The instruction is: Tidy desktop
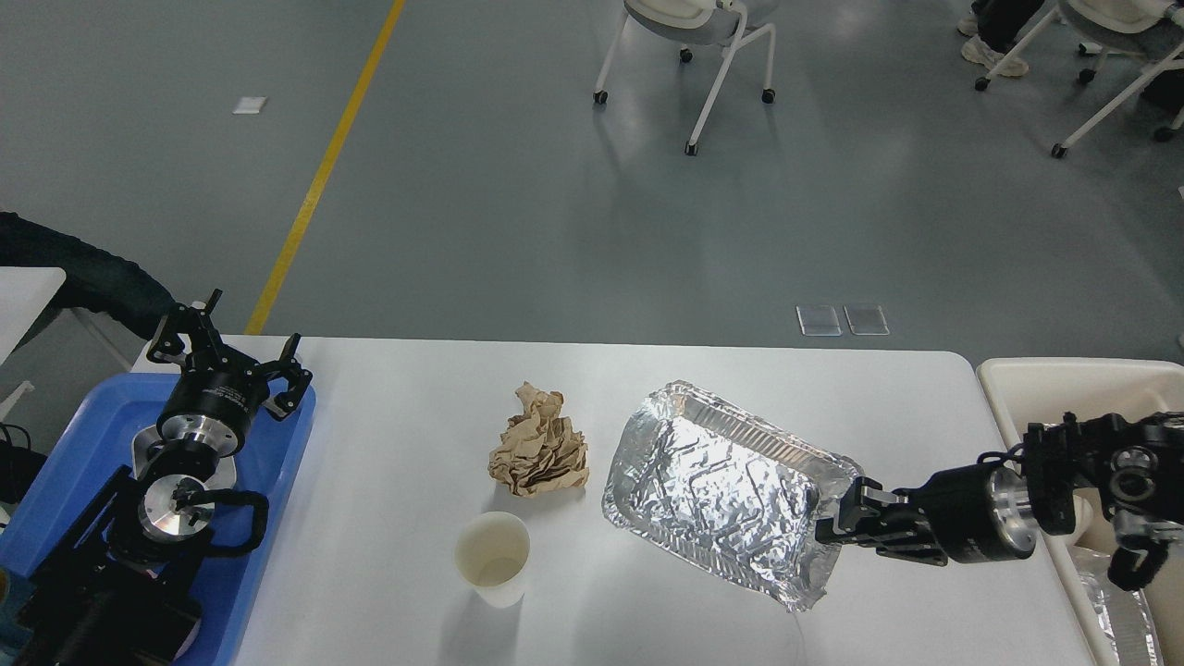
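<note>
The white desktop (398,592) fills the lower half of the head view. On it lie a crumpled brown paper ball (539,446) and an empty white paper cup (493,558). My right gripper (837,520) is shut on the right rim of a silver foil tray (721,490) and holds it tilted, its near edge lifted above the desktop. My left gripper (231,347) is open and empty, fingers spread, above the far end of the blue plastic tray (92,435) at the left.
A cream-coloured bin (1064,379) stands off the desktop's right end, with foil visible inside it (1115,610). White chairs (694,55) stand on the grey floor beyond the desktop. A yellow floor line (324,166) runs at the far left.
</note>
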